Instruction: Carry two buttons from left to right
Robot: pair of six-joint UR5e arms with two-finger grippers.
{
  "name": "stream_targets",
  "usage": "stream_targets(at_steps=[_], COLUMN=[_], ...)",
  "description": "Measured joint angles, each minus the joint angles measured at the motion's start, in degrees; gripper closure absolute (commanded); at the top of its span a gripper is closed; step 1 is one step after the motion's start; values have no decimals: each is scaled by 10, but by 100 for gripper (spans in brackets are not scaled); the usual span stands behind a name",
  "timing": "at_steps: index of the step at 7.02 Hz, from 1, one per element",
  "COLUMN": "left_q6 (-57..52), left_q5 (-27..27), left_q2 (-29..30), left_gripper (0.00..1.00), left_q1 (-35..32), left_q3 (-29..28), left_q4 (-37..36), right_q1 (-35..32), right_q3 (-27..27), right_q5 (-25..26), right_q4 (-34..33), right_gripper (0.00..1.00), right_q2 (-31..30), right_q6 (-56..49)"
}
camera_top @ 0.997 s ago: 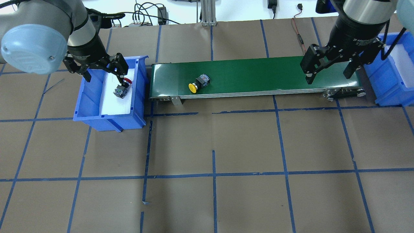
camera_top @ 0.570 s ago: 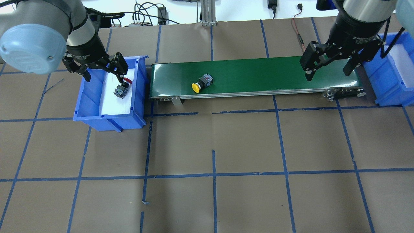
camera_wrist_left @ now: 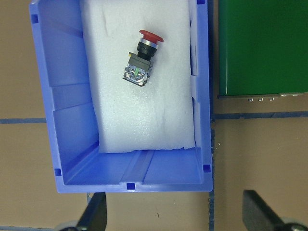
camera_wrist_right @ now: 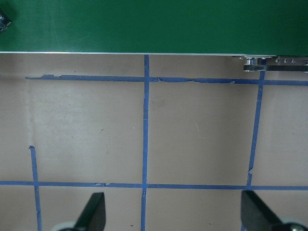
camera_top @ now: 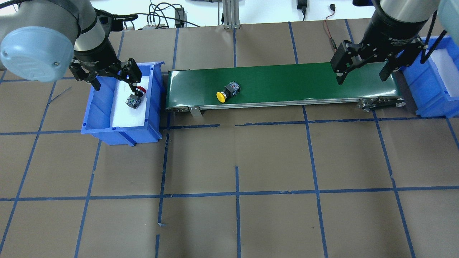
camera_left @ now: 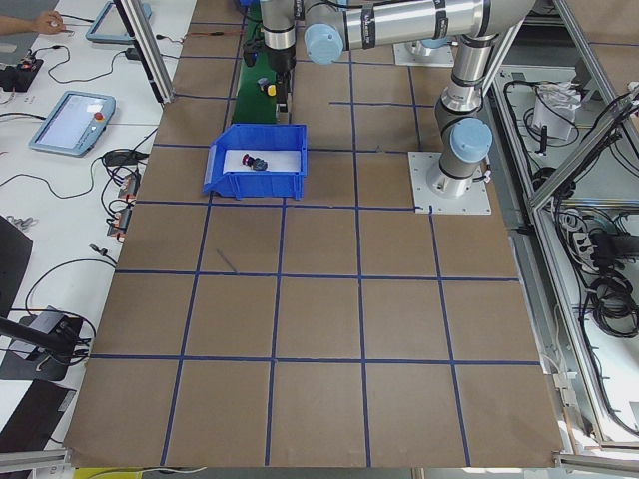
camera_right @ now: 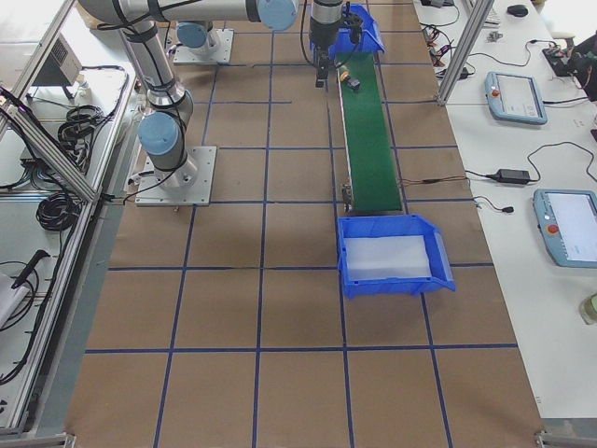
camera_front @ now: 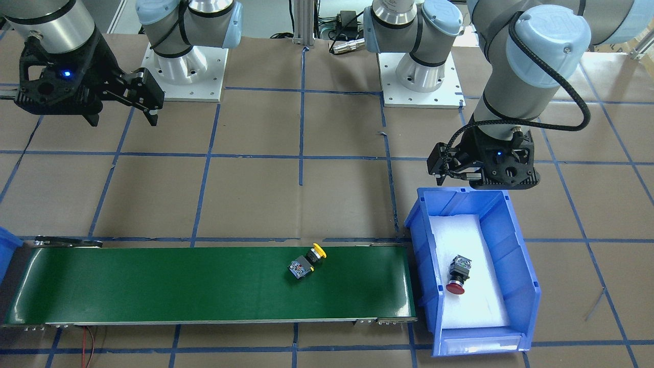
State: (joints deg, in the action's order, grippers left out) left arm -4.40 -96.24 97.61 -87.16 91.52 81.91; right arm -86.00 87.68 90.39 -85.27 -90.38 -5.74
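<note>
On foam (camera_wrist_left: 144, 120) in blue bin (camera_wrist_left: 62, 110): red button (camera_wrist_left: 141, 60), on side; yellow button (camera_top: 226, 92) on conveyor belt (camera_top: 287, 80). My left gripper (camera_wrist_left: 173, 211) high over bin's robot-side rim, jaws wide; right gripper (camera_wrist_right: 171, 211) near belt's right end, jaws wide. I'd centre over red button, match its tilt, pinch black body.

Brown table (camera_top: 272, 157) gridded with blue tape (camera_top: 237, 215), perhaps paper-covered.
</note>
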Motion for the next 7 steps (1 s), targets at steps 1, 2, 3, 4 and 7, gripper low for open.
stream_targets(at_steps=[1, 2, 3, 4, 7], left_q6=[0, 0, 0, 0, 0], left_q5=[0, 0, 0, 0, -1], left_q2=[1, 1, 1, 1, -1], left_gripper=[0, 0, 0, 0, 0], left_q1=[0, 0, 1, 1, 1], left_q3=[0, -1, -1, 0, -2], left_q4=[0, -1, -1, 0, 0], right_q1=[-2, -3, -4, -5, -5], right_q3=[0, 1, 3, 6, 23], right_q5=[-1, -2, -2, -2, -9], right_q4=[-4, -7, -13, -17, -49], right_gripper=[0, 0, 0, 0, 1], right_q2=[0, 0, 0, 0, 2], right_q6=[13, 38, 72, 102, 131])
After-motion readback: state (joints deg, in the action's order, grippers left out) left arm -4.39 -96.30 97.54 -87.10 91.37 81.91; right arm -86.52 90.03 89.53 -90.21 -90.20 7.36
